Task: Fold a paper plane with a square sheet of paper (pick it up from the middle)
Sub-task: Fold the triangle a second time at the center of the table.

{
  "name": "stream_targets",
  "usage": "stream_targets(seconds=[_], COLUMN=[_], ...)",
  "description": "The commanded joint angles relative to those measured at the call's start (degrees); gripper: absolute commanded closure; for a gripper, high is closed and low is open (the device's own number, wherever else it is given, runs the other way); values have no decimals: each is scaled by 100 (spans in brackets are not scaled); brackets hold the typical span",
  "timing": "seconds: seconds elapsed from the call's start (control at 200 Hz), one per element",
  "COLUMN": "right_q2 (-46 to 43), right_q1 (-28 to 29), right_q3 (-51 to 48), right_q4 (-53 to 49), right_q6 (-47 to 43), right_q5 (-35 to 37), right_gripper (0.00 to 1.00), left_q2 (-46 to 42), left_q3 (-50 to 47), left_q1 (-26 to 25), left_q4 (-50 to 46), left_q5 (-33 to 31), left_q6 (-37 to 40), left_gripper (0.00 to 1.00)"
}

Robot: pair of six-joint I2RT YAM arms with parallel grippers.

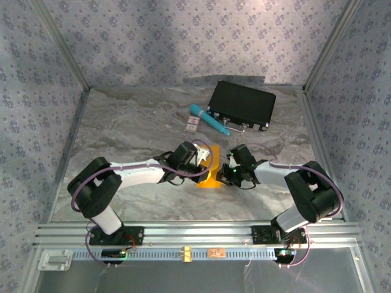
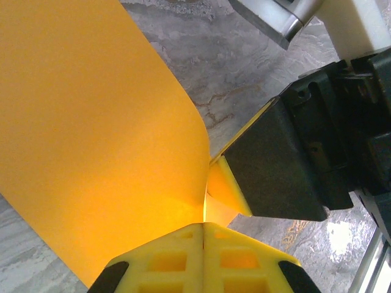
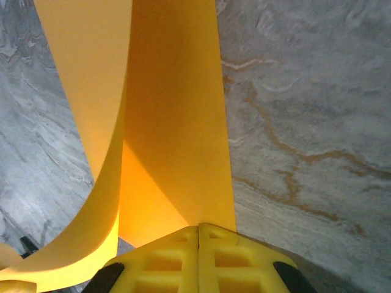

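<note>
**Left claw (image 2: 203,227) and right claw (image 3: 198,227) both pinched shut on the sheet of paper (image 2: 91,134)**

In the left wrist view, the left claw's two yellow fingers (image 2: 165,262) are pressed flat together with no gap. The orange-yellow sheet rises straight out of the seam between them and sweeps off to the left as one broad, curved panel. Just to the right of those tips, the dark body of the right claw comes in close against the same part of the paper.

The right wrist view shows the right claw's fingers (image 3: 238,256) likewise closed tight on the sheet. From their tips the paper runs away as a long upright strip. A second layer peels off to the left and curls down toward the lower corner.

From above, the two claws face each other near the middle of the grey marbled counter (image 1: 134,122). The sheet is bunched between them, touching both and partly lifted off the surface.

Well behind them lie a small white-and-red card (image 1: 193,125), a teal pen (image 1: 209,119) just beside it, and a black case (image 1: 242,105) against the pen's far side.
</note>
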Motion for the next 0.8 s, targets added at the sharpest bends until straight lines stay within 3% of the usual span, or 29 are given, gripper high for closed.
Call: stream_targets(seconds=[0.0, 0.34, 0.795], right_q2=[65, -86, -329], right_q1=[8, -146, -27], right_q3=[171, 374, 67], right_q4=[-685, -957, -160], right_q6=[-371, -862, -135], right_q5=[359, 247, 59], right_gripper=[93, 91, 90], left_q2=[105, 380, 429], left_q3=[-39, -69, -55], left_q1=[20, 16, 20], left_q4=[212, 751, 717], left_q5=[161, 348, 248], left_q6=[-227, -1146, -1237], left_gripper=[100, 100, 100])
